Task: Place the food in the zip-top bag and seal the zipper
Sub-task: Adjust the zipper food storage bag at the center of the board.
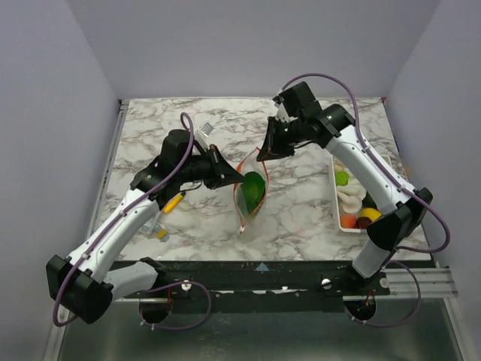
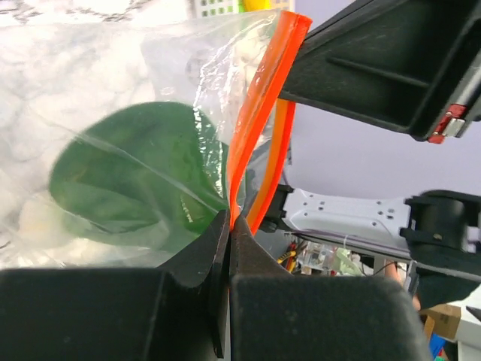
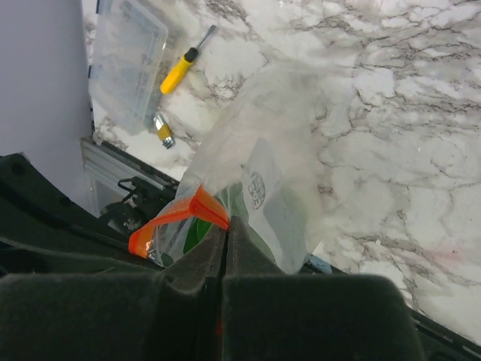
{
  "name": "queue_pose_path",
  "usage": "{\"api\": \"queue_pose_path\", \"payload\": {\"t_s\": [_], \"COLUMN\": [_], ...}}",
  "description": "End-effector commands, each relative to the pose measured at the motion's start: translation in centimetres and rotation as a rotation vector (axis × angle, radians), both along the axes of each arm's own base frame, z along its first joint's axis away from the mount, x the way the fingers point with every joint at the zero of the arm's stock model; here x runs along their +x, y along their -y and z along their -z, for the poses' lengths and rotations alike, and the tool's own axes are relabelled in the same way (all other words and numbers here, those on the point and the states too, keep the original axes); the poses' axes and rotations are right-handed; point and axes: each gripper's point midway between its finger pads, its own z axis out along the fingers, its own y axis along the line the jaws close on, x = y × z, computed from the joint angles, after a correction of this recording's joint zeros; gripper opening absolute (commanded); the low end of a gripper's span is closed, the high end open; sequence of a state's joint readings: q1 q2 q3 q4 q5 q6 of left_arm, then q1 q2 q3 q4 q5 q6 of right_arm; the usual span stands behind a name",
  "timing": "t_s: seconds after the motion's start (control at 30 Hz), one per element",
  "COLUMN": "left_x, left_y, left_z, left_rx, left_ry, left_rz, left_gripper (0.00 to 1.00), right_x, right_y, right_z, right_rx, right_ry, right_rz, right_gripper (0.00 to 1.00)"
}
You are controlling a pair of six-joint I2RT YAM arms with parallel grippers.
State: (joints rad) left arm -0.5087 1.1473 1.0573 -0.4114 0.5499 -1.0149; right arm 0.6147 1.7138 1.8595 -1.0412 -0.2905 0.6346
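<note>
Now, from the top view, my left fingers (image 1: 225,174) and right fingers (image 1: 269,147) face each other over the middle of the worktop (image 1: 301,218). The zip-top bag (image 1: 244,214) hangs between them, its lower end near the marble. The leafy green vegetable (image 1: 253,189) is inside it. The rest of the food (image 1: 352,201) sits in the white slotted tray (image 1: 333,188), well to the right and nearer my right arm.

In the left wrist view, my left fingers (image 2: 195,263) are clenched on the zipper (image 2: 259,105). The strip runs up and away from the pinch toward my right arm. Just past the pinch its two orange lips part, so I judge the mouth is not yet sealed. The leafy green vegetable (image 2: 135,180) lies to the left of the strip, behind clear film.

In the right wrist view, my right fingers (image 3: 188,271) are clamped on the zipper (image 3: 180,214). The zip-top bag (image 3: 270,150) trails away from the pinch, over the worktop (image 3: 391,135). The zipper's long axis runs front to back between the two pinches.
</note>
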Motion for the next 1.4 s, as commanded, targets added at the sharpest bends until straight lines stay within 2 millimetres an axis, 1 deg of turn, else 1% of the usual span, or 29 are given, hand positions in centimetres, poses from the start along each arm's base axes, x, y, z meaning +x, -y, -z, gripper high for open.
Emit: {"api": "queue_pose_path", "payload": {"t_s": [0.0, 0.03, 0.1, 0.13, 0.2, 0.23, 0.27, 0.3, 0.33, 0.4, 0.47, 0.53, 0.67, 0.7, 0.73, 0.77, 0.8, 0.87, 0.93, 0.97, 1.0, 1.03, 1.1, 1.13, 1.17, 1.23, 1.27, 1.3, 1.37], "left_x": [-2.5, -2.4, -0.8, 0.4, 1.7, 1.7, 1.4, 0.5, -0.5, -2.3, -3.0, -2.4, 0.0, 0.2, 0.1, -0.2, -1.0, -2.1, -2.6, -2.3, -1.6, -0.8, 0.1, -0.1, -0.3, -1.2, -1.3, -1.2, 0.3], "left_y": [-0.7, -0.4, -0.3, -0.3, -0.6, -0.7, -0.8, -0.8, -0.8, -1.3, -2.0, -2.3, -2.6, -2.8, -2.9, -2.8, -2.7, -3.0, -3.3, -3.3, -3.5, -3.6, -3.3, -3.3, -3.0, -2.8, -2.9, -3.0, -3.7], "left_z": [-3.5, -2.6, -0.2, 1.2, 2.9, 2.6, 1.9, 0.2, -1.4, -4.8, -6.0, -5.1, 0.4, 1.1, 0.9, 0.1, -1.5, -4.4, -5.8, -5.4, -4.2, -2.6, -0.4, -0.2, -1.0, -3.3, -3.9, -4.1, -2.6], "left_rx": [-0.101, -0.107, -0.053, -0.012, 0.049, 0.056, 0.049, 0.022, -0.009, -0.049, -0.058, -0.053, 0.071, 0.105, 0.119, 0.108, 0.082, 0.047, 0.030, 0.037, 0.063, 0.093, 0.123, 0.126, 0.106, 0.051, 0.039, 0.037, 0.120], "left_ry": [0.047, 0.029, -0.004, -0.009, -0.045, -0.049, -0.035, -0.003, 0.033, 0.119, 0.154, 0.148, 0.059, 0.040, 0.037, 0.059, 0.093, 0.178, 0.235, 0.242, 0.227, 0.183, 0.104, 0.071, 0.089, 0.170, 0.208, 0.233, 0.208], "left_rz": [-0.003, 0.003, -0.008, -0.018, -0.024, -0.016, -0.015, -0.007, -0.002, -0.009, -0.033, -0.048, -0.035, -0.029, -0.017, -0.003, 0.005, -0.014, -0.034, -0.039, -0.048, -0.052, -0.010, 0.010, 0.023, 0.002, -0.019, -0.023, -0.045], "left_gripper": [0.00, 0.00, 0.00, 0.00, 0.00, 0.00, 0.00, 0.00, 0.00, 0.00, 0.00, 0.00, 0.00, 0.00, 0.00, 0.00, 0.00, 0.00, 0.00, 0.00, 0.00, 0.00, 0.00, 0.00, 0.00, 0.00, 0.00, 0.00, 0.00], "right_x": [-3.2, -3.1, -2.2, -1.3, 0.1, 0.8, 0.8, 0.6, 0.0, -1.2, -1.9, -2.3, -1.7, -1.5, -1.3, -1.5, -1.8, -2.5, -3.0, -3.2, -3.1, -3.0, -2.5, -2.3, -2.3, -2.5, -2.5, -2.5, -2.3], "right_y": [1.6, 1.3, 0.6, 0.3, -0.2, 0.0, 0.1, 0.1, 0.1, 0.1, 0.2, 0.1, -0.3, -0.3, -0.2, -0.2, -0.2, -0.3, -0.5, -0.8, -1.0, -1.3, -1.5, -1.5, -1.3, -1.6, -1.6, -1.7, -1.7], "right_z": [-2.0, -1.5, 0.1, 0.8, 1.9, 2.0, 0.9, -0.3, -2.0, -4.2, -4.8, -4.0, -0.7, -0.2, 0.0, -0.2, -0.7, -2.3, -3.9, -4.3, -4.2, -3.5, -1.9, -1.2, -0.9, -1.8, -2.5, -2.9, -2.9], "right_rx": [-0.063, -0.058, -0.058, -0.065, -0.094, -0.135, -0.157, -0.169, -0.155, -0.092, -0.057, -0.036, -0.015, -0.013, -0.015, -0.013, -0.009, 0.027, 0.079, 0.107, 0.130, 0.135, 0.100, 0.075, 0.054, 0.080, 0.105, 0.133, 0.155], "right_ry": [-0.008, -0.009, -0.004, 0.012, 0.039, 0.051, 0.074, 0.112, 0.144, 0.170, 0.167, 0.157, 0.162, 0.172, 0.177, 0.172, 0.165, 0.167, 0.189, 0.196, 0.205, 0.198, 0.179, 0.163, 0.153, 0.176, 0.201, 0.228, 0.263], "right_rz": [-0.004, -0.005, -0.009, -0.006, -0.014, -0.016, -0.018, -0.027, -0.033, -0.044, -0.032, -0.027, -0.004, 0.008, 0.018, 0.016, 0.010, -0.004, -0.007, -0.012, -0.013, -0.013, -0.014, -0.017, -0.018, -0.027, -0.027, -0.026, -0.024], "right_gripper": [0.00, 0.00, 0.00, 0.00, 0.00, 0.00, 0.00, 0.00, 0.00, 0.00, 0.00, 0.00, 0.00, 0.00, 0.00, 0.00, 0.00, 0.00, 0.00, 0.00, 0.00, 0.00, 0.00, 0.00, 0.01, 0.01, 0.02, 0.05, 0.17]}}
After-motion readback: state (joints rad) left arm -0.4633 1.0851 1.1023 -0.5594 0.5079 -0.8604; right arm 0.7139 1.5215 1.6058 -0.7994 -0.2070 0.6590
